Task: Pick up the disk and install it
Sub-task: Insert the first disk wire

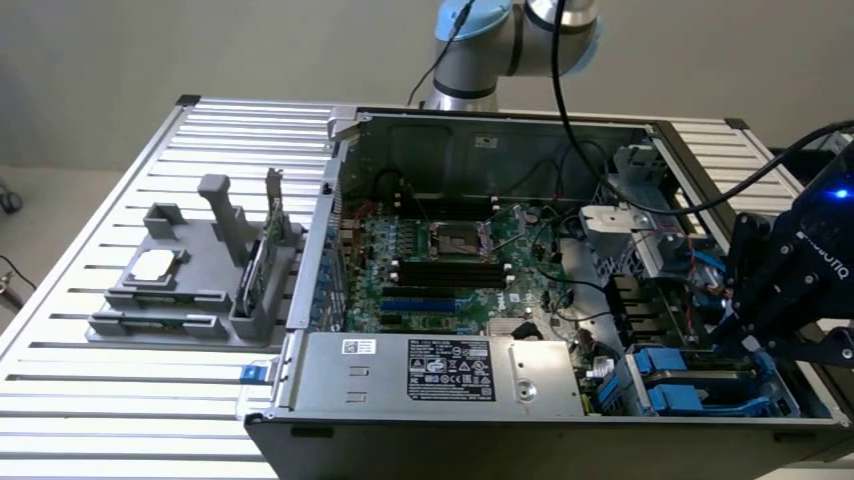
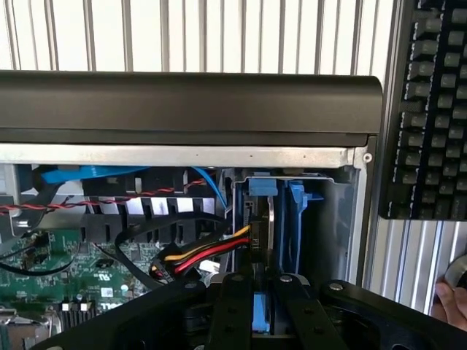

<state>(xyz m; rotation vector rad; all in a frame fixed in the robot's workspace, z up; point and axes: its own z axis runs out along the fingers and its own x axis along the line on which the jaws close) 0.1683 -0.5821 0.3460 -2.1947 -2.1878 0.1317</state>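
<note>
Table (image 1: 80, 300): slatted metal top, carrying the computer case and a grey fixture.
Computer case (image 1: 400, 420): open tower lying on its side, with its inside facing up; in the wrist view its dark outer wall (image 2: 190, 102) crosses the picture.
Arm (image 1: 514, 40): silver and blue joints stand behind the case, with a black cable running down from them.
Motherboard (image 1: 441, 265): green board on the case floor, with an empty silver CPU socket (image 1: 451, 240) near its middle.
Power supply (image 1: 441, 370): grey box with a black label along the near side of the case.
Grey fixture (image 1: 200, 275): on the table at the exterior view's left of the case; a small square silver chip (image 1: 154, 263) lies on it and a thin green card (image 1: 271, 235) stands upright in it.
Keyboard (image 2: 430, 109): black, beside the case in the wrist view.
Gripper (image 1: 767, 320): black, over the corner of the case at the exterior view's right; its fingers (image 2: 233, 313) are closed onto a blue-framed part.
Disk (image 2: 277, 219): standing on edge in its blue carrier inside the drive bay, pinched from above by the gripper; in the exterior view blue carriers (image 1: 694, 385) sit in that bay.
Power cable (image 2: 211, 255): red, yellow and black wires reach the disk's connector.
</note>
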